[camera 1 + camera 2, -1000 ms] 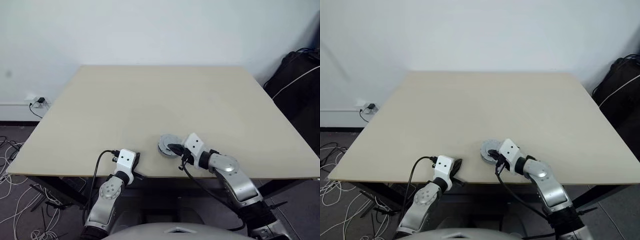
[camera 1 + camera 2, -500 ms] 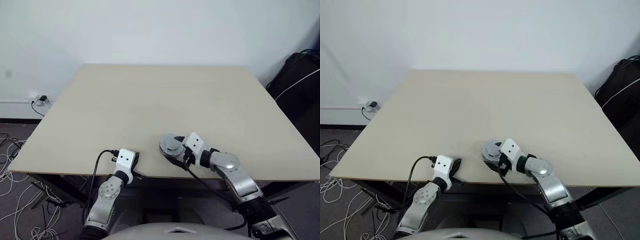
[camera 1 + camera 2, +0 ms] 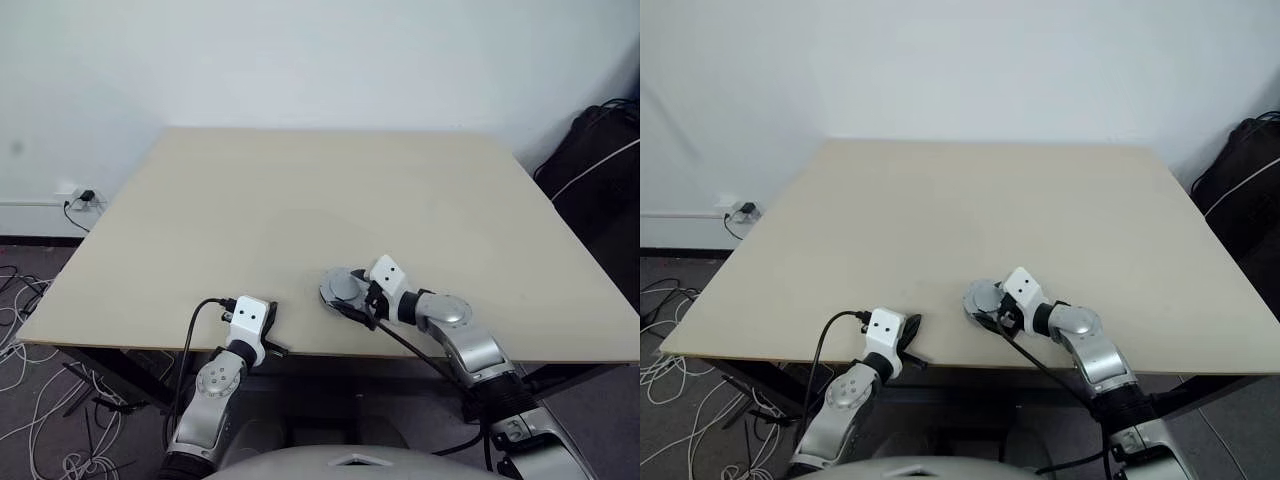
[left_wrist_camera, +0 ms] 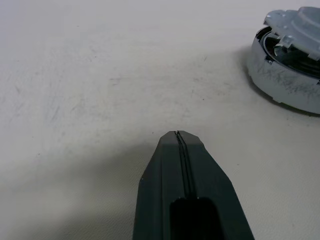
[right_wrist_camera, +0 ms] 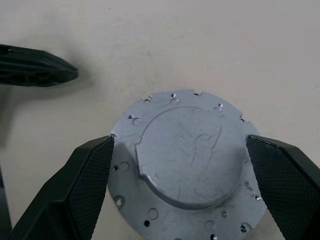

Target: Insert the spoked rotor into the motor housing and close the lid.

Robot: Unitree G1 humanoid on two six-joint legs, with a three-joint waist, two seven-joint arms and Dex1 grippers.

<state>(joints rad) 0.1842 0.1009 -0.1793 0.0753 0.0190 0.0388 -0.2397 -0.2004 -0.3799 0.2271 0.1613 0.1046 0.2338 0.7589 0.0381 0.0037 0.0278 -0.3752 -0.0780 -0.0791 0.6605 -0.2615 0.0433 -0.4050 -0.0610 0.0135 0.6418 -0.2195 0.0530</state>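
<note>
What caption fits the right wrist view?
Right claw open, straddling the grey lid on the table; left claw shut alongside.

Left arm: silver-grey rounded metal segments with a round joint cap ringed by small screws.
Left wrist block: white, boxy, two small dark dots on its face.
Left cable: black, looping from the wrist block back along the arm.
Left gripper point(image 3: 268, 347): two black fingers pressed flat together, a thin seam between them.
Right arm: same silver-grey casing, a shiny domed joint cap, a black collar behind the wrist.
Right wrist block: white, two dark dots.
Right cable: black, trailing under the forearm.
Right gripper point(image 5: 180, 175): black fingers point(image 5: 82, 185) set wide apart, with cross-hatched textured inner pads.
</note>
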